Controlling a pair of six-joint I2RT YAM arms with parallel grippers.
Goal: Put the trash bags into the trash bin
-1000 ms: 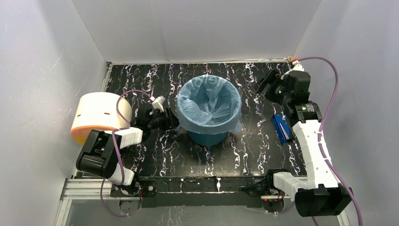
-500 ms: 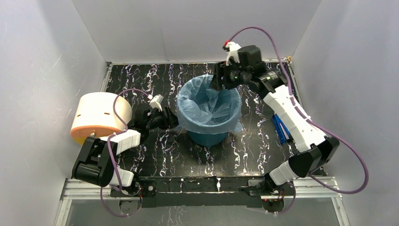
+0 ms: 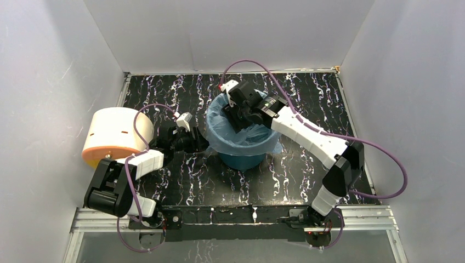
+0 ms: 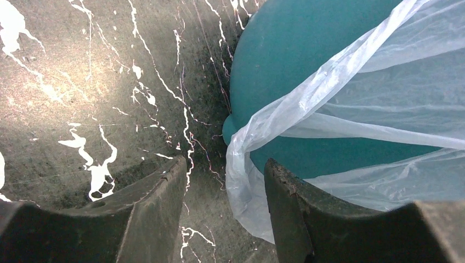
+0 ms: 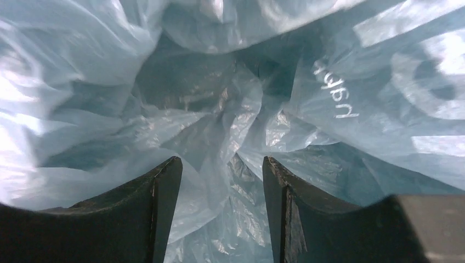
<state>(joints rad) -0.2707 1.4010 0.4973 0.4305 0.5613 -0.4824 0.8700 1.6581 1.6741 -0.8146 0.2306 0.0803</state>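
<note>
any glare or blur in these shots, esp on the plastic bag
Right wrist view: the trash bag fills the frame, blown-out patches at the left edge and upper right, small white lettering readable. Left wrist view: hazy sheen on the table at left, the bag's fold over the trash bin crisp. Top view: even light, no blur.

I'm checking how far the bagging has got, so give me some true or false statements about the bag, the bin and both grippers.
1. The bag lines the bin, its edge draped over the rim. True.
2. The right gripper hangs over bare table. False: it points down into the bag inside the bin.
3. The left gripper is beside the bin, at the bag's hanging edge, jaws apart. True.
4. The cylinder sits in the bin. False: it is on the table, apart from the bin.
5. The bin lies tipped over. False: it stands upright.
</note>
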